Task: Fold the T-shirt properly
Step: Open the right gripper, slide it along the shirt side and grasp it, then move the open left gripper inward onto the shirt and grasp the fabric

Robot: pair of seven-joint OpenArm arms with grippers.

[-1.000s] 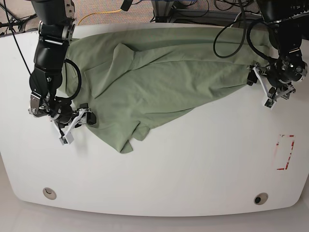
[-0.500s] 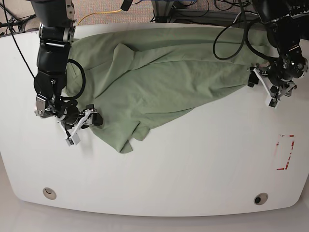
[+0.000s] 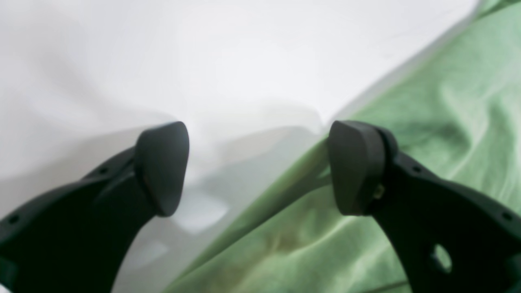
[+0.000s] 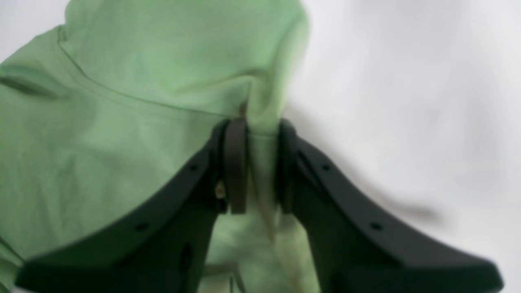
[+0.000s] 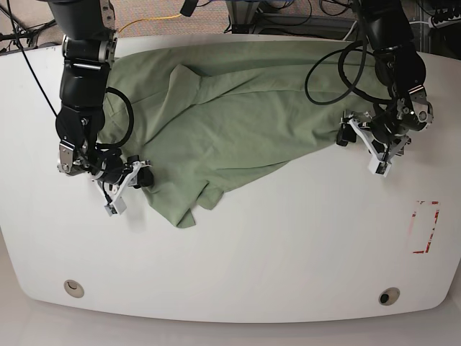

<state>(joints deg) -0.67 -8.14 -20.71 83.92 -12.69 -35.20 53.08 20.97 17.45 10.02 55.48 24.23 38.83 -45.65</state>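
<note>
Spreading stage, fold not yet begun: plain sage-green soft cotton T-shirt (image 5: 238, 122) lies crumpled across white worktop (image 5: 288, 245). Right pincer (image 4: 256, 167) clamps a cloth edge. Left pincer (image 3: 258, 167) gapes, straddling the hem; next, judged: close there, then pull flat.

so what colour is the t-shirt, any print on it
Plain sage green T-shirt, no print visible; the base view shows it best.
</note>
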